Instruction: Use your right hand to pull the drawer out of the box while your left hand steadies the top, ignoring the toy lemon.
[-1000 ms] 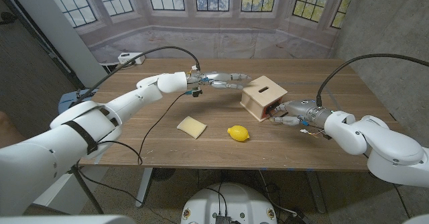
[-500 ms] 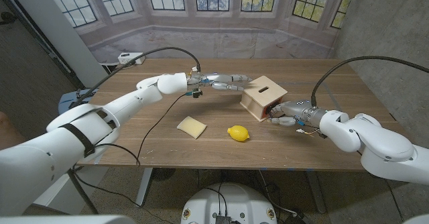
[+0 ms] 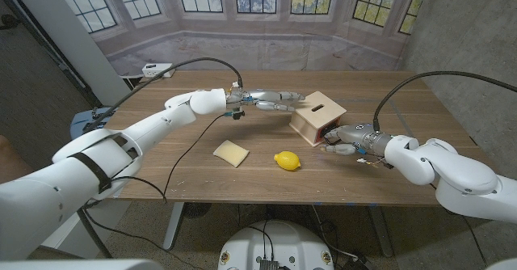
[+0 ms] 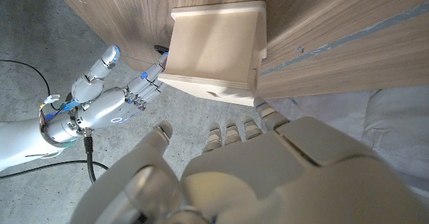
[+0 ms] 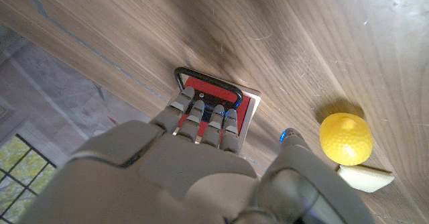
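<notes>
The pale wooden box with a slot in its top stands right of the table's middle. My left hand reaches toward its top edge with fingers stretched out; whether they touch the box I cannot tell. My right hand is at the box's right end, fingers extended and thumb spread. Its fingertips lie on the red drawer front inside the black wire handle. The drawer sits in the box. The toy lemon lies in front of the box.
A flat pale yellow piece lies left of the lemon. A black cable trails over the table's left half. A small white device sits at the far left corner.
My right hand has slid a little left, closer to the box's drawer end. The left hand and the box have hardly moved.
</notes>
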Available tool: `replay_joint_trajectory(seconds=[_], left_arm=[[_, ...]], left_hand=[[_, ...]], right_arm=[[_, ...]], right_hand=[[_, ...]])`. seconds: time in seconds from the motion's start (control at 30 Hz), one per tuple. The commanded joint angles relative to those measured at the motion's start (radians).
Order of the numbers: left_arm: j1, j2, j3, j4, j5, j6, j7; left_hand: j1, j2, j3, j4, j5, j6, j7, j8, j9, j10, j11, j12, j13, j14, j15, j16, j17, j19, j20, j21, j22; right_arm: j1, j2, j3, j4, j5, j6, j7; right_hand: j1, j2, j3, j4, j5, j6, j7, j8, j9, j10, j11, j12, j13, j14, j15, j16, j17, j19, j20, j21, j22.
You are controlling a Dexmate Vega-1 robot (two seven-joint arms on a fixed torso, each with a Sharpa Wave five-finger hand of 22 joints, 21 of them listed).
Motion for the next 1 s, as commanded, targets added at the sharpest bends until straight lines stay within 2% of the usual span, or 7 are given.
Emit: replay_joint_trajectory(seconds=[0.03, 0.57, 1.0], left_arm=[[-0.032, -0.033, 0.019, 0.052, 0.011, -0.028, -0.011], [-0.080, -0.074, 0.049, 0.147, 0.013, -0.066, -0.011], [-0.119, -0.110, 0.081, 0.225, 0.020, -0.095, -0.003]], left_hand=[[-0.007, 0.002, 0.002, 0.003, 0.003, -0.002, -0.002, 0.002, 0.003, 0.002, 0.002, 0.006, 0.002, -0.003, -0.003, 0.004, 0.002, 0.004, -0.002, 0.005, 0.003], [-0.009, 0.001, 0.003, 0.003, 0.003, 0.000, -0.004, 0.003, 0.003, 0.003, -0.001, 0.006, 0.002, -0.001, -0.005, 0.004, 0.002, 0.005, -0.002, 0.006, 0.003], [-0.011, 0.001, 0.004, 0.003, 0.003, 0.002, -0.004, 0.004, 0.003, 0.006, -0.001, 0.007, 0.002, 0.001, -0.005, 0.004, 0.002, 0.005, -0.001, 0.006, 0.003]], right_arm=[[-0.035, -0.038, 0.025, 0.001, 0.043, 0.006, -0.040], [0.030, -0.012, 0.013, 0.047, 0.034, 0.054, -0.013], [0.030, -0.021, 0.019, 0.061, 0.046, 0.068, -0.011]], right_hand=[[-0.007, -0.001, 0.003, -0.002, 0.005, -0.003, -0.003, -0.002, 0.005, -0.003, 0.001, -0.003, 0.002, -0.003, -0.077, 0.002, 0.001, -0.004, -0.016, 0.005, 0.003], [-0.007, -0.001, 0.005, -0.004, 0.006, -0.003, -0.002, -0.002, 0.005, -0.004, 0.001, -0.002, 0.002, -0.003, -0.077, 0.002, 0.001, 0.000, -0.018, 0.007, 0.003], [-0.007, -0.001, 0.006, -0.006, 0.008, -0.003, -0.002, -0.002, 0.005, -0.005, 0.001, -0.001, 0.002, -0.001, -0.077, 0.003, 0.000, 0.002, -0.018, 0.008, 0.003]])
